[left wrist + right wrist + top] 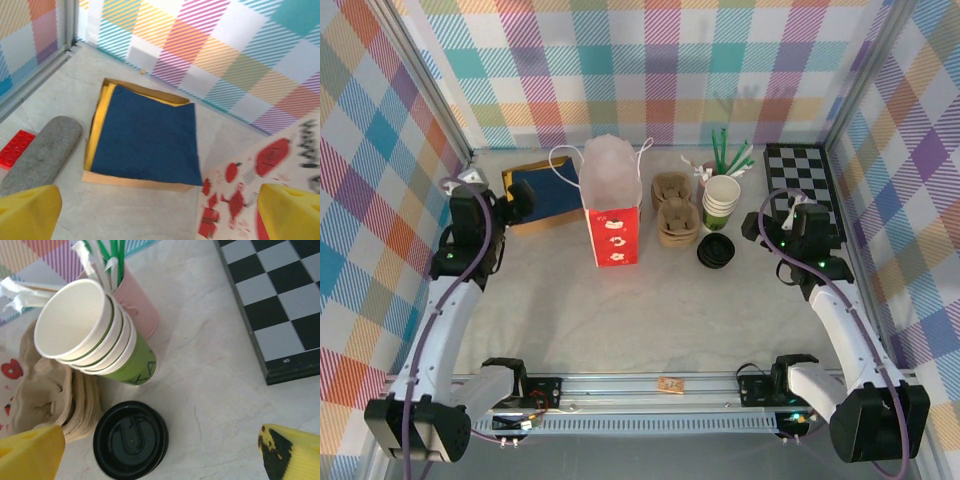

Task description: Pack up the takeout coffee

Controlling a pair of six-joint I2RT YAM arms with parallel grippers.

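Cups (721,203) on pale table (620,320), plaid walls (650,70)

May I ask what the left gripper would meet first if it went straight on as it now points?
Probably the near edge of the cardboard box holding the blue napkin, ahead between the fingers of the open left gripper; the printed paper bag lies off to the right.

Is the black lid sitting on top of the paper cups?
No, the black lid lies on the table beside the open stack of paper cups.
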